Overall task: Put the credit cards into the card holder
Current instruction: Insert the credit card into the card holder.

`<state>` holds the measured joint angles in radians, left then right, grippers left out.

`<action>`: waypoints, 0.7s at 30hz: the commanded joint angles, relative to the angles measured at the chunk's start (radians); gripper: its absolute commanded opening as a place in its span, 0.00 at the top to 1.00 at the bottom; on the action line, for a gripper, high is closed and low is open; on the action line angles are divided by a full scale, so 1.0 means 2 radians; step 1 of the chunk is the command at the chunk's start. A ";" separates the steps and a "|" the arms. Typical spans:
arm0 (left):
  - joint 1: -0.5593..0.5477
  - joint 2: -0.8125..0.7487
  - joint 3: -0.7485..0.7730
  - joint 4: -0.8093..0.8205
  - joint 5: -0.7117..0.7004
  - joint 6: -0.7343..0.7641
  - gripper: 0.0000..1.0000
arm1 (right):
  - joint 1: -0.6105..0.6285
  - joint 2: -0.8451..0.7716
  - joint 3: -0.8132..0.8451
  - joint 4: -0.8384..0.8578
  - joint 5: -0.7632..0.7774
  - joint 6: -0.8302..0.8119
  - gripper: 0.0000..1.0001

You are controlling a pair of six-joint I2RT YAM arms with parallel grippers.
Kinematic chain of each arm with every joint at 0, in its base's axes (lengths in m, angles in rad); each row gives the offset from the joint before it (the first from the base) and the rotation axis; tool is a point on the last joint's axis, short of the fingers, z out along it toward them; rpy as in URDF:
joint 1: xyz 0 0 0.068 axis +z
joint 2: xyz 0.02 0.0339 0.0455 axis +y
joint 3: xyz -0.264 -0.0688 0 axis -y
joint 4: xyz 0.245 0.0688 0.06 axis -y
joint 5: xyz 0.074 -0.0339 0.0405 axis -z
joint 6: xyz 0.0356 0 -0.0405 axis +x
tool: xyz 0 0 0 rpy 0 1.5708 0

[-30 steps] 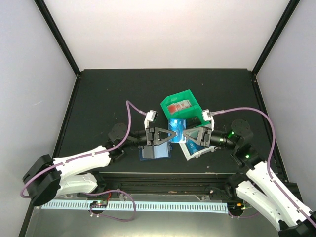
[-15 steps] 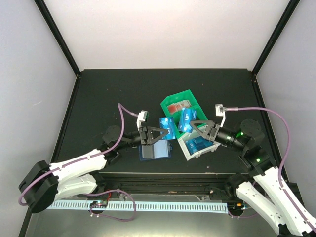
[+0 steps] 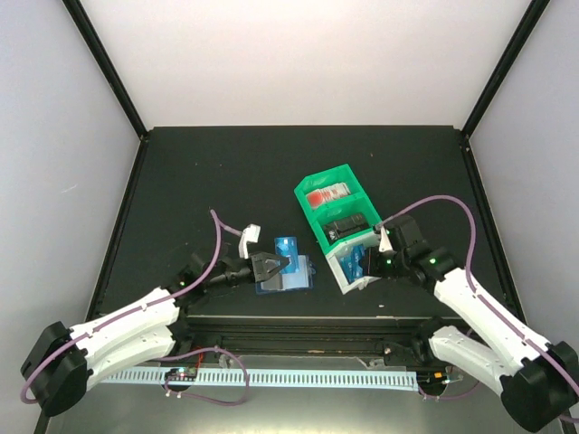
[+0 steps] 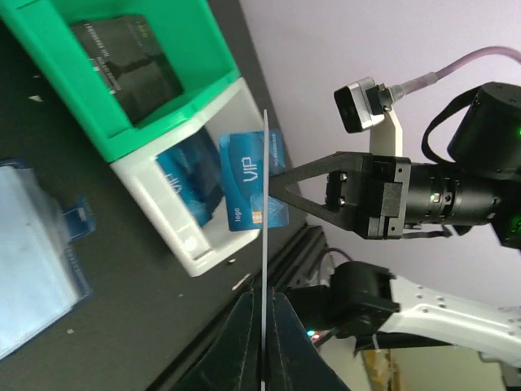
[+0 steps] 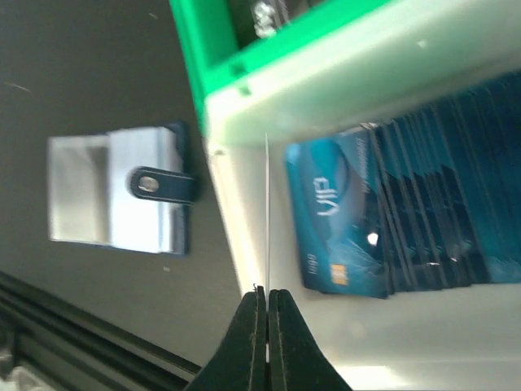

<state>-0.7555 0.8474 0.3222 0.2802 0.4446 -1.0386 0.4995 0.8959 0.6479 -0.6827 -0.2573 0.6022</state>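
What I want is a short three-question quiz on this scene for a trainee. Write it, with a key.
1. True or false: the right hand is empty.
2. The stack of credit cards sits in: A) the white bin; B) the green bin; C) the card holder.
3. Short answer: what lies in the green bin's compartment next to the white bin?

Key: 1 false, it grips a credit card. 2 A. 3 a black item.

Blue credit cards (image 5: 350, 220), green bin (image 3: 323, 177), white bin (image 4: 159, 216), black table (image 3: 199, 172).
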 commanded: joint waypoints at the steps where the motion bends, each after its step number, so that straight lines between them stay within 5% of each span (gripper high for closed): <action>1: 0.003 -0.007 0.003 -0.060 -0.025 0.047 0.98 | 0.000 0.022 -0.003 -0.011 0.035 -0.036 0.99; 14: 0.003 0.024 0.010 -0.062 -0.014 0.061 0.99 | 0.000 0.091 0.003 0.024 0.029 -0.042 0.99; 21: 0.003 0.022 0.017 -0.125 -0.064 0.090 0.98 | 0.015 0.027 0.024 0.014 0.030 -0.026 0.99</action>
<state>-0.7555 0.8925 0.3214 0.1394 0.3996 -0.9188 0.5152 1.0344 0.6395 -0.6449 -0.2081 0.5365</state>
